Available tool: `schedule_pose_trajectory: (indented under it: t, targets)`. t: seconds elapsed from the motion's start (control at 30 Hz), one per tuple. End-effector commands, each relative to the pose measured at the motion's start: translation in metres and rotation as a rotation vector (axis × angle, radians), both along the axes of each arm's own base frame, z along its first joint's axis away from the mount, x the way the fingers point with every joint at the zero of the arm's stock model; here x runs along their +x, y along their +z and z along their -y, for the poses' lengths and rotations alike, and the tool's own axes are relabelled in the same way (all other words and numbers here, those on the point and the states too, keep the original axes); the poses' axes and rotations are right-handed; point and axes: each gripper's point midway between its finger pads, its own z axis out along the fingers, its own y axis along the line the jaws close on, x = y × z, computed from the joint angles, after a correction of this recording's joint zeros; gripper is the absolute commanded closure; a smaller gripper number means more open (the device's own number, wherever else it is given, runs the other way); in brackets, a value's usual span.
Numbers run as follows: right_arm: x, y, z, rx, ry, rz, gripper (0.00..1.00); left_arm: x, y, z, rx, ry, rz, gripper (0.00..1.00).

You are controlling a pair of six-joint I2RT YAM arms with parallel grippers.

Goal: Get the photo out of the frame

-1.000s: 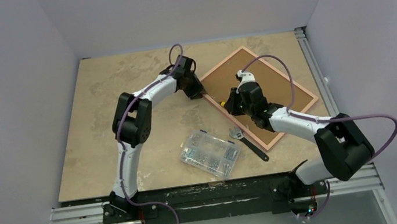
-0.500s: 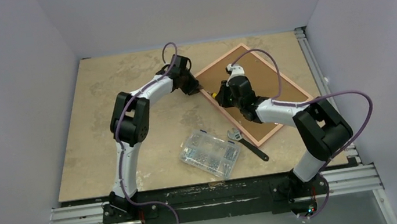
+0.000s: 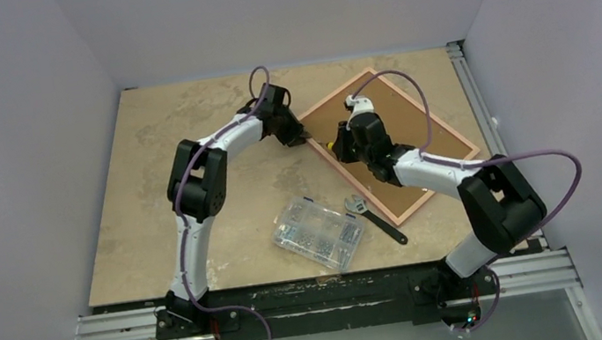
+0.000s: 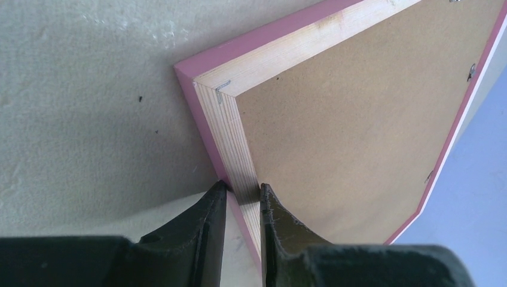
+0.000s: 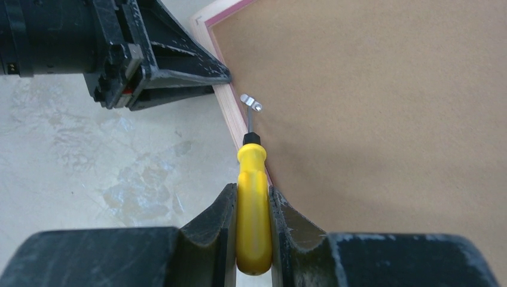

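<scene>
On the table [image 3: 144, 156], the pink frame [image 3: 400, 111] lies flat, brown back up, toward the far right corner. The left gripper [image 4: 240, 190] is clamped on its left-facing rail near a corner. The right gripper [image 5: 253, 191] squeezes a yellow screwdriver [image 5: 252, 167], tip at a small metal tab [image 5: 252, 102].

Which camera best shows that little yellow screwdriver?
The right wrist view: the yellow screwdriver sits close up, tip at a metal tab. The top view shows only a yellow speck; the left wrist view misses it.
</scene>
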Motion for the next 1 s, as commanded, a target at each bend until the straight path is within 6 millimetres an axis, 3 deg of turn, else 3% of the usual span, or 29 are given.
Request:
schedule_pose_trajectory:
  t: [0.0, 0.17, 0.4, 0.5, 0.73, 0.83, 0.9, 0.97]
  targets:
    - [-0.009, 0.018, 0.022, 0.004, -0.054, 0.062, 1.00, -0.010, 0.020, 0.028, -0.102, -0.083, 0.012, 0.87]
    - [-0.028, 0.006, 0.027, 0.018, -0.044, 0.035, 1.00, -0.009, 0.016, 0.028, -0.118, -0.063, 0.002, 0.96]
    - [-0.027, -0.010, 0.010, 0.077, -0.003, 0.005, 1.00, -0.009, 0.020, 0.026, -0.109, -0.058, 0.010, 1.00]
    - [-0.015, -0.013, 0.008, 0.076, -0.022, 0.029, 1.00, -0.012, 0.016, 0.026, -0.112, -0.050, 0.001, 1.00]
    - [0.035, -0.006, 0.005, 0.059, -0.119, 0.136, 1.00, -0.017, 0.011, 0.026, -0.126, -0.042, -0.018, 1.00]
    - [0.044, 0.000, 0.009, 0.036, -0.154, 0.155, 1.00, -0.015, 0.013, 0.027, -0.129, -0.048, -0.015, 1.00]
    - [0.046, 0.002, 0.023, -0.019, -0.212, 0.151, 1.00, -0.014, 0.013, 0.027, -0.127, -0.045, -0.012, 1.00]
    - [0.049, 0.011, 0.021, -0.016, -0.198, 0.167, 1.00, -0.014, 0.010, 0.027, -0.125, -0.047, -0.015, 1.00]
